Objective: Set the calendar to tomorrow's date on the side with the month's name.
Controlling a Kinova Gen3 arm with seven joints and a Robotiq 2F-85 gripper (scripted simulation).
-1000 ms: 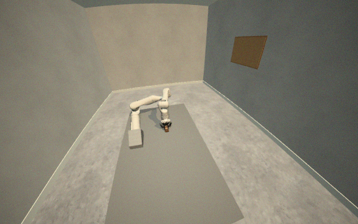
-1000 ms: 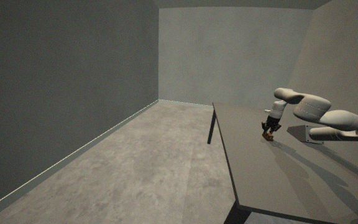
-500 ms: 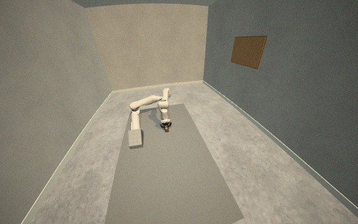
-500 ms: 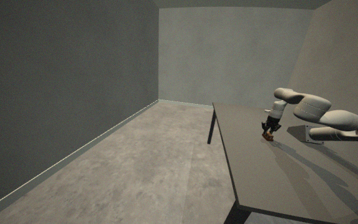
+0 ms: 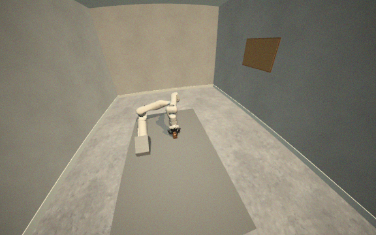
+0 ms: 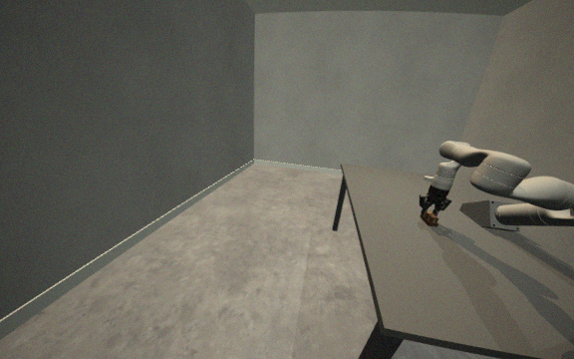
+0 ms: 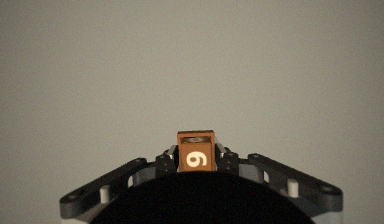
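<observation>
Orange square-edged cube (image 7: 195,152) between spread black end effector (image 7: 195,161) fingers.

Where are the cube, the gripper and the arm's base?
cube (image 7: 195,152): wrist view, on its face with the white digit.
gripper (image 7: 195,162): wrist view, midway between the fingertips flanking the cube.
arm's base (image 5: 141,148): top view, on the block's top.
</observation>
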